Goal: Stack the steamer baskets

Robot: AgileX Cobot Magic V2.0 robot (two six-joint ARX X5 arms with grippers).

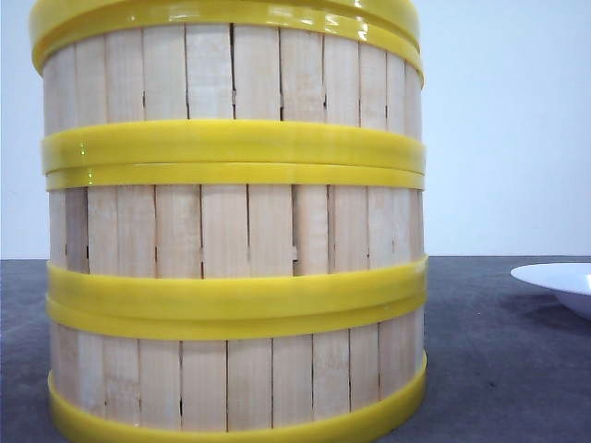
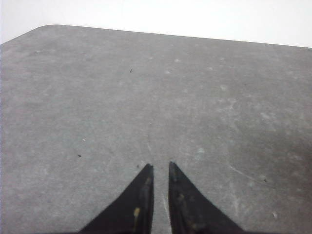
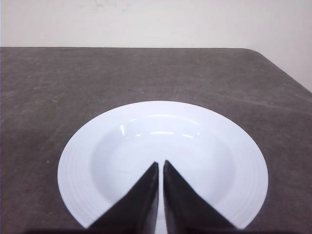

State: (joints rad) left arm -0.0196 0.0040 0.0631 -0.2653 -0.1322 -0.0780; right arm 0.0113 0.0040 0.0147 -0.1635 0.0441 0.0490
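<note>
Three steamer baskets stand stacked in one column close to the front camera: the bottom basket [image 1: 235, 374], the middle basket [image 1: 235, 231] and the top basket [image 1: 231, 74], each with pale bamboo slats and yellow rings. No gripper shows in the front view. In the left wrist view my left gripper [image 2: 161, 165] hangs shut over bare table with nothing between its black fingers. In the right wrist view my right gripper [image 3: 161, 164] is shut and empty above a white plate.
A shallow white plate [image 3: 161, 131] lies on the grey table; its rim [image 1: 554, 281] shows at the right in the front view. The table's rounded far corner [image 2: 46, 28] appears in the left wrist view. A pale wall stands behind.
</note>
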